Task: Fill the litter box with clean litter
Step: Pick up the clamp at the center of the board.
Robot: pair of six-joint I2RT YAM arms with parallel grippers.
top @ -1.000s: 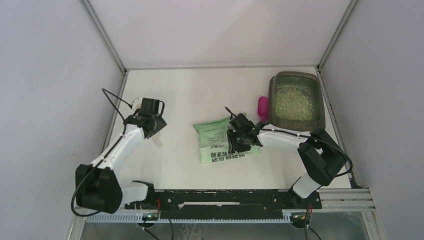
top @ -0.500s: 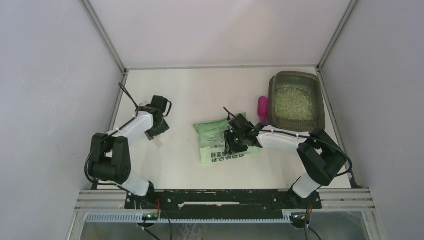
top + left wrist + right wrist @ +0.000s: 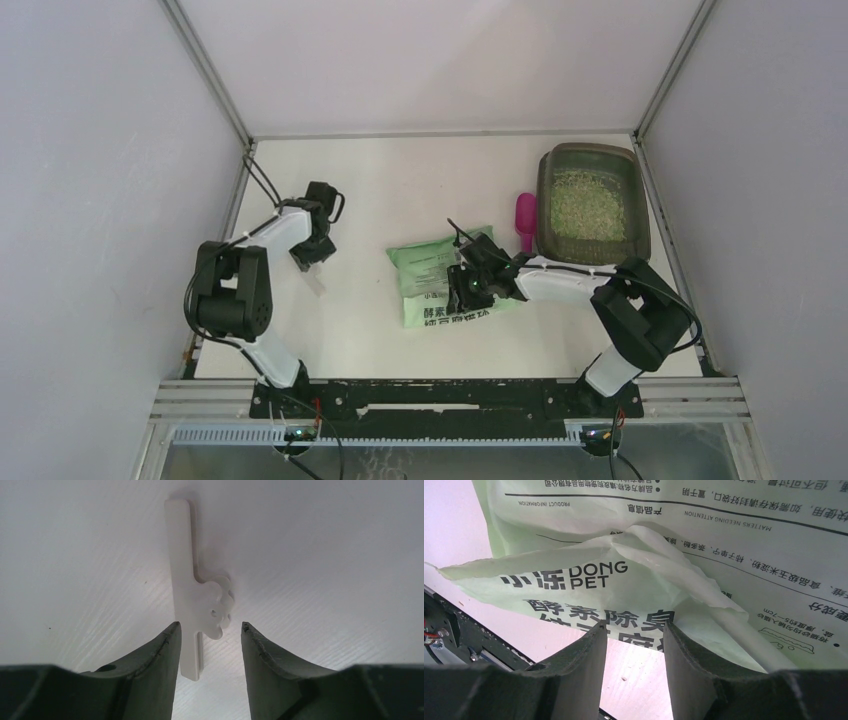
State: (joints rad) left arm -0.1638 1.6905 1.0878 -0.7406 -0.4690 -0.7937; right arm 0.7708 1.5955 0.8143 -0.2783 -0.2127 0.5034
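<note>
Right gripper [image 3: 634, 627] spread, pinching nothing, bag's [image 3: 425, 270] crumpled edge just ahead of fingertips. Well behind it: box [image 3: 643, 215], long axis roughly crosswise to its reach, litter [image 3: 585, 205] inside. Farther still from left gripper [image 3: 210, 627], spread astride clip [image 3: 192, 590].

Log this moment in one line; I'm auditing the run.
left gripper: open over white clip | right gripper: open at green bag | litter box: holds clean litter

My overhead view evenly bright, soft diffuse light, faint shadows, wrist views sharp mid-frame, softer at 6 o'clock, mild sheen on table [image 3: 115, 600]
</note>
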